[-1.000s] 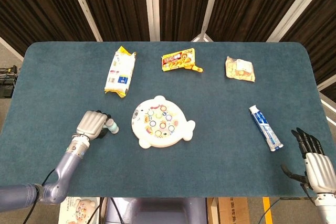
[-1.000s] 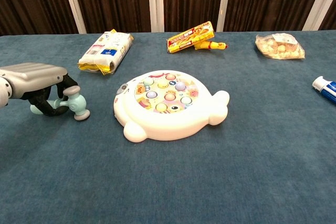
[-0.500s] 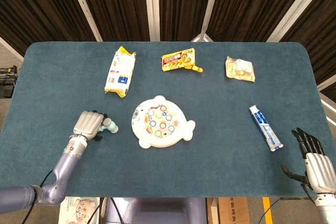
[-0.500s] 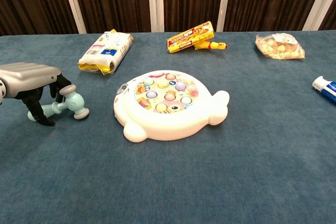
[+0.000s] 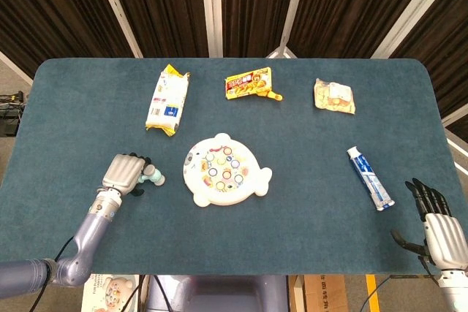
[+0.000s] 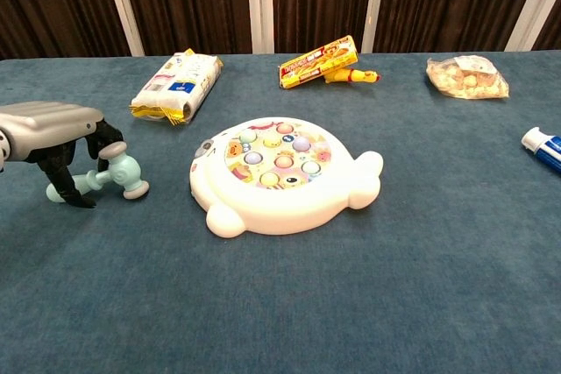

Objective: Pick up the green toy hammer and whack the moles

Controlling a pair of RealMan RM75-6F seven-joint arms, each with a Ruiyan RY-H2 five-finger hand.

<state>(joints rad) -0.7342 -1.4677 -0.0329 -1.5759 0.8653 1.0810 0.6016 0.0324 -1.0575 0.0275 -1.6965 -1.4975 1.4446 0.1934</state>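
One left hand (image 6: pixel 53 133) arches over the green toy hammer (image 6: pixel 110 178), fingers apart, not gripping. Next: squeeze the handle and lift.

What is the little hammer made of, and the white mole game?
The hammer looks like smooth pale-green plastic, with rounded molded ends and a slight shine. The mole game seems glossy white hard plastic, with pastel buttons on top. Both are guesses from looks.
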